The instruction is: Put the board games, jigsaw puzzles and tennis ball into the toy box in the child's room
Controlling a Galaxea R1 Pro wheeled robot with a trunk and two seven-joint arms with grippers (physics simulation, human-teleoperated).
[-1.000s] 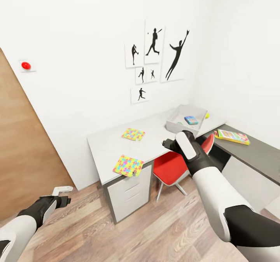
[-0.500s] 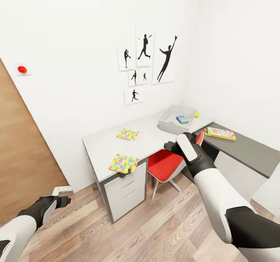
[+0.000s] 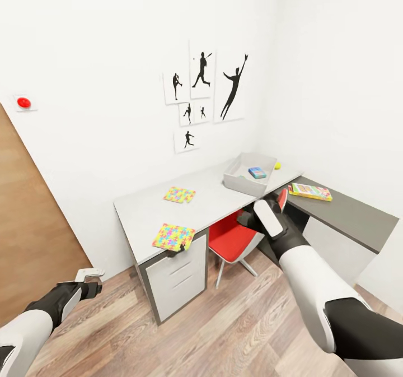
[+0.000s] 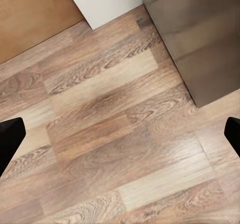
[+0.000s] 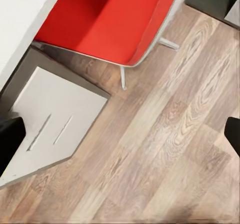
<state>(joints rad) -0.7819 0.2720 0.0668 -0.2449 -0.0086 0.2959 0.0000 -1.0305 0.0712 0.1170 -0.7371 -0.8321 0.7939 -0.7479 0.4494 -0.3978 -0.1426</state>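
The white-topped table (image 3: 146, 210) stands against the wall ahead. Two jigsaw puzzles lie on it, one mid-table (image 3: 179, 194) and one at the front edge above the drawers (image 3: 174, 236). At the table's far end sits the light-grey toy box (image 3: 239, 179) with a blue board game (image 3: 257, 172) inside. The yellow tennis ball (image 3: 277, 165) rests just behind the box. A yellow-red board game (image 3: 310, 191) lies on the dark grey top to the right. My left gripper (image 3: 89, 279) (image 4: 120, 134) is open over the floor. My right gripper (image 3: 246, 218) (image 5: 120, 134) is open above the red chair.
A red chair (image 3: 235, 237) is tucked under the table beside the drawer unit (image 3: 176, 276). The dark-grey-topped cabinet (image 3: 358, 217) runs along the right wall. A wooden door (image 3: 28, 220) is at left. Wood floor (image 3: 224, 321) lies open in front of the table.
The whole view has shifted: the table and wall pictures sit further left and look smaller, so the camera has moved. The left arm holds the same pose and the right gripper is a little lower, both grippers open.
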